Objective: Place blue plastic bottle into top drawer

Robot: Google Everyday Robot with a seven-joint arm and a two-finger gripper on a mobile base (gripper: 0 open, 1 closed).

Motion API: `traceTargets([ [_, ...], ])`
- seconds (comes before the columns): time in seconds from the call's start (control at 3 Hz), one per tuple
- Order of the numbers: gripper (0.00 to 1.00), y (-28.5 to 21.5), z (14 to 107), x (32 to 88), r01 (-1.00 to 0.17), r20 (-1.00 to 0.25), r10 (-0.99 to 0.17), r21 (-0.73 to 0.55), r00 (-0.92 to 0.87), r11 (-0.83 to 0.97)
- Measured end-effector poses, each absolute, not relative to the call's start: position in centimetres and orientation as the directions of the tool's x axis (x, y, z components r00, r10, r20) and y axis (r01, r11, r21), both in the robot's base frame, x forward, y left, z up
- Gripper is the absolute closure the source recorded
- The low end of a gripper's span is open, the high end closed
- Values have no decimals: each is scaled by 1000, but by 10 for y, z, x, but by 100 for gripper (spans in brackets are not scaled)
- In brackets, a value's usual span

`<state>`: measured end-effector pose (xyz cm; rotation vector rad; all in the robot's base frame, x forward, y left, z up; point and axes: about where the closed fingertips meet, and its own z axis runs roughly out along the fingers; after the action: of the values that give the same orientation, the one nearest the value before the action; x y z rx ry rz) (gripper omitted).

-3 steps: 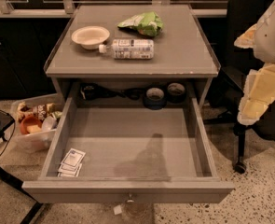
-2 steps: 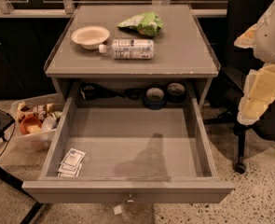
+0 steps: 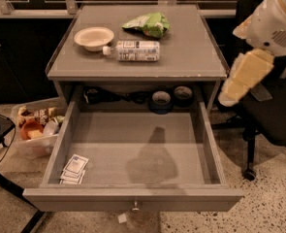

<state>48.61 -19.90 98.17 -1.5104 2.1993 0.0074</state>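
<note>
Gripper (image 3: 228, 97) points downward right of top drawer (image 3: 133, 198).

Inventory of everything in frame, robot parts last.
table: 1, grey, centre
bowl: 1, cream, tabletop left
bottle: 1, clear, white cap, lying beside bowl
bag: 1, green, tabletop back
drawer: 1, grey, open below tabletop
packets: small stack, white, drawer front-left
tape rolls: 2, dark, under tabletop at back
bin: 1, clear, floor left
chair: 1, black, right
arm: 1, cream-white, right of table
gripper: 1, open, right of tabletop
</note>
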Motion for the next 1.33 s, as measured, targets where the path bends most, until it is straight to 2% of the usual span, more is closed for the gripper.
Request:
traceTargets([
  [0.33, 0, -155, 975, 557, -834, -541, -776, -224, -324, 505],
  [0.67, 0, -118, 964, 628, -756, -632, -678, -215, -375, 618],
  [1.0, 0, -110, 979, 643, -704, -693, -606, -200, -390, 682],
  [1.33, 0, -109, 979, 643, -700, -695, -602, -199, -393, 686],
])
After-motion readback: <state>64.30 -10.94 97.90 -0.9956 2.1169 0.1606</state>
